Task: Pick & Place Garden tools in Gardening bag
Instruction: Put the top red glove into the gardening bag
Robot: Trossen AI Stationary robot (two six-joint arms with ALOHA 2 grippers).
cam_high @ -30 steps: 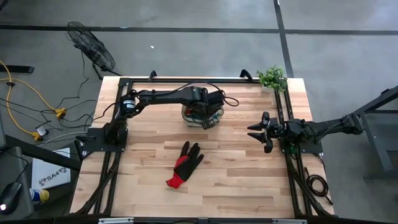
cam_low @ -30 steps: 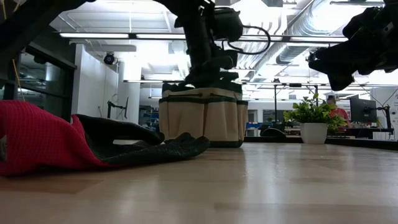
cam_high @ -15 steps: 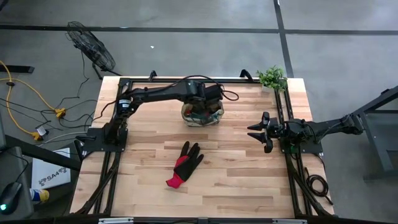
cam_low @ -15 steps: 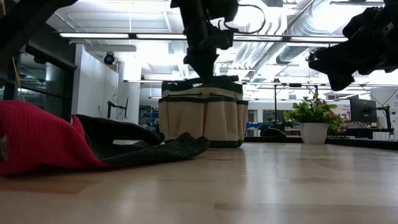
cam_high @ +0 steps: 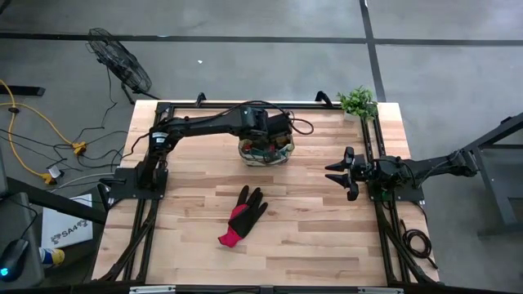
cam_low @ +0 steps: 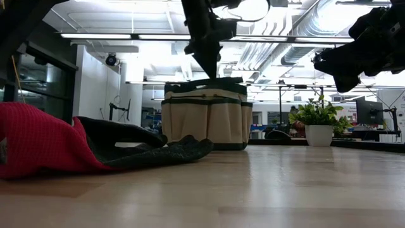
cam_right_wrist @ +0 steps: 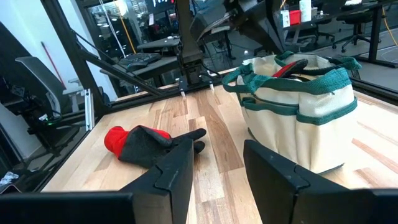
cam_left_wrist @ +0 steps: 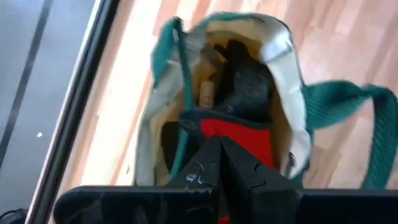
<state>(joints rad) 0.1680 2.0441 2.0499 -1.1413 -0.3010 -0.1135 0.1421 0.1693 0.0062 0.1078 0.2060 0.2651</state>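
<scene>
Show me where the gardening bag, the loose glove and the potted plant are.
gardening bag (cam_low: 205, 123), low view, front fabric wall
glove (cam_high: 242, 216), high view, on the palm
potted plant (cam_low: 319, 134), low view, white pot

In the high view, the contents of the gardening bag (cam_high: 265, 150) at upper centre are partly covered by the left gripper (cam_high: 274, 139) and are too small to be told apart. In the low view, the red-and-black glove (cam_low: 76, 147) is cut off by the left edge of the frame, and the bag's inside is hidden behind its wall. In the left wrist view, a red-and-black item (cam_left_wrist: 239, 134) and a wooden handle (cam_left_wrist: 206, 94) inside the bag are blurred; further tools cannot be made out.
</scene>
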